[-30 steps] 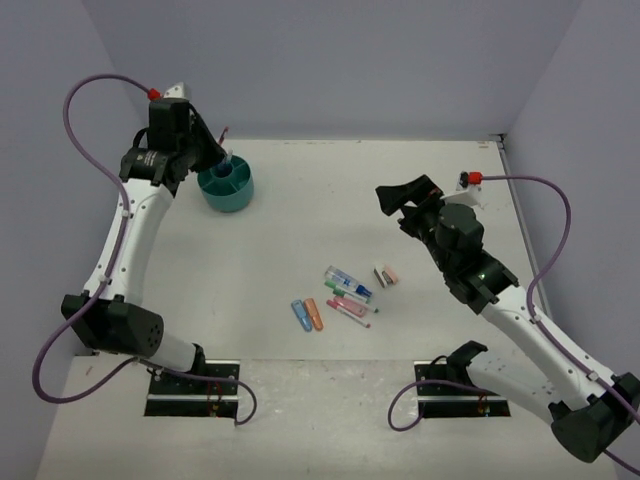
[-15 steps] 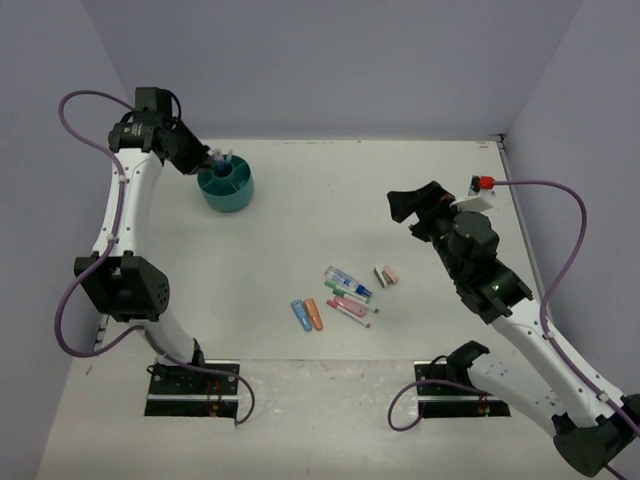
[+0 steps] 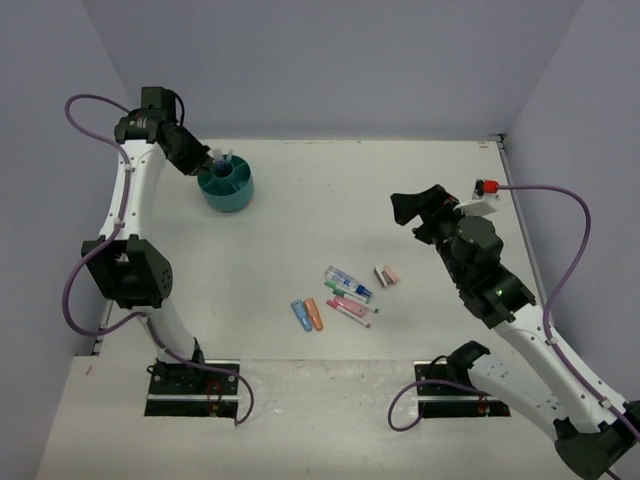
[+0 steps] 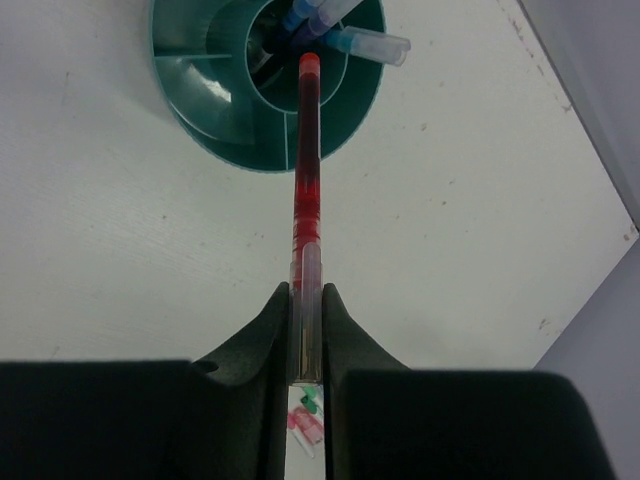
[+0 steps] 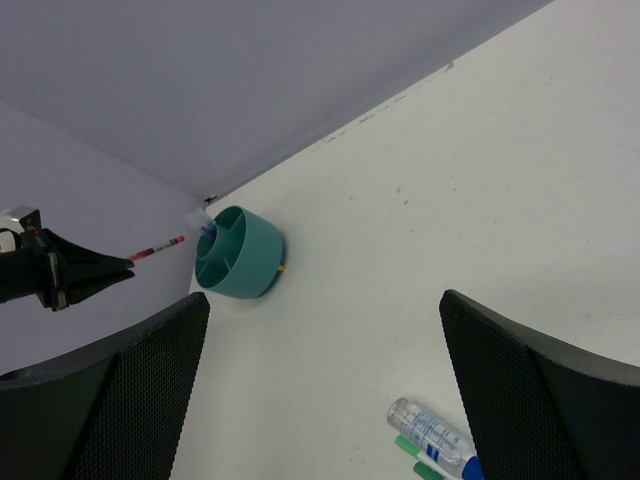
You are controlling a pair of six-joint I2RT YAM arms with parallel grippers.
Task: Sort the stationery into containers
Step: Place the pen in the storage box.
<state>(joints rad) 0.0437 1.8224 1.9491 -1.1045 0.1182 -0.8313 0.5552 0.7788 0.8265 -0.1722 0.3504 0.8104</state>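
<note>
Left arm reaches high to the far left with jaws pinched; right arm leans forward with jaws spread.

The white-and-black left arm (image 3: 125, 200) rises from its base at the near edge, folds at its black elbow and stretches toward the far-left part of the tabletop (image 3: 300, 210). Its wrist is turned to the right. The black left gripper (image 3: 203, 160) (image 4: 305, 298) slants downward, its jaws closed tight on the clear end of a thin red pen (image 4: 307, 170) that juts straight out between them. The white-and-black right arm (image 3: 525, 345) leans from its base toward the right-hand middle. Its black right gripper (image 3: 412, 207) (image 5: 322, 298) is raised above the tabletop and faces left, jaws spread wide.
</note>
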